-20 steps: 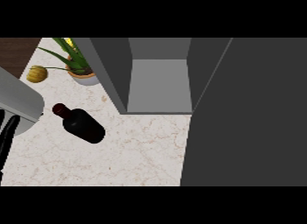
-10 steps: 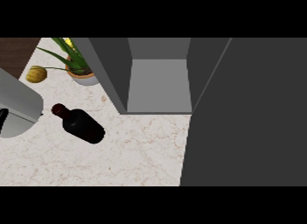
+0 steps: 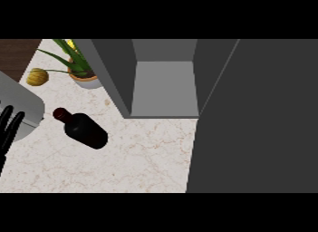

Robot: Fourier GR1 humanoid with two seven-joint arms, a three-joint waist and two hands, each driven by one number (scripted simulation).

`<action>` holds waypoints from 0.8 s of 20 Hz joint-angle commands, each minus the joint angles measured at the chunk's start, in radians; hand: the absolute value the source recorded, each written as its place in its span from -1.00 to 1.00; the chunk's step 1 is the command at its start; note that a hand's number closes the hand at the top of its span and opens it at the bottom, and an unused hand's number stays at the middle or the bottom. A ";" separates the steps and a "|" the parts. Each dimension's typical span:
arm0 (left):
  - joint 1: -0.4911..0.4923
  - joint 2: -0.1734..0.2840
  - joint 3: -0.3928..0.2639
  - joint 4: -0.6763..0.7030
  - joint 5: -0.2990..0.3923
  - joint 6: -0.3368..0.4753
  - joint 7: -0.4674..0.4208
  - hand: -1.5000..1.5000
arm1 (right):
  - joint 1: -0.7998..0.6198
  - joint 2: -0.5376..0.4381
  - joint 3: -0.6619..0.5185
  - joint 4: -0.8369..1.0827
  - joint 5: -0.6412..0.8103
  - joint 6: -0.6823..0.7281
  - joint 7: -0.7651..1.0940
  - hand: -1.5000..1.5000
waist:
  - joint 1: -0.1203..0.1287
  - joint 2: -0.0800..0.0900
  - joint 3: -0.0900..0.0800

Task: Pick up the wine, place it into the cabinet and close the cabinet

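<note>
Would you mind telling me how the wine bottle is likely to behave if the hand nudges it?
The wine bottle stands upright on the counter, so a sideways nudge would probably tip it over. Its dark, smooth-looking body may be slippery to grasp. It looks rigid, likely glass, so possibly fragile.

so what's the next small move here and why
Probably bring the left hand rightward and down onto the wine bottle. The bottle stands upright on the counter, untouched, while the hand sits open at the left edge. The cabinet already stands open, so grasping comes first.
</note>
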 commanded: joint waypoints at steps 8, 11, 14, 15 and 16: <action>-0.035 -0.048 0.002 0.239 -0.135 -0.053 -0.209 -1.00 | -0.033 0.013 0.057 -0.158 0.025 -0.042 0.139 -1.00 | 0.000 -0.001 0.000; -0.055 -0.050 0.005 0.284 -0.149 -0.063 -0.252 -1.00 | 0.005 -0.010 -0.021 -0.157 -0.056 -0.011 0.094 -1.00 | -0.001 0.000 0.000; -0.056 -0.022 0.044 0.463 -0.146 -0.158 -0.368 -1.00 | -0.025 -0.010 -0.003 -0.120 -0.028 -0.014 0.102 -1.00 | -0.001 0.001 0.000; -0.101 -0.026 0.013 0.402 -0.150 -0.093 -0.270 -1.00 | -0.094 -0.039 -0.097 -0.093 -0.112 0.000 0.130 -1.00 | 0.001 0.001 0.000; -0.155 -0.023 0.027 0.494 -0.171 -0.091 -0.321 -1.00 | -0.066 0.011 0.017 -0.130 0.002 -0.048 0.139 -1.00 | -0.004 0.001 0.000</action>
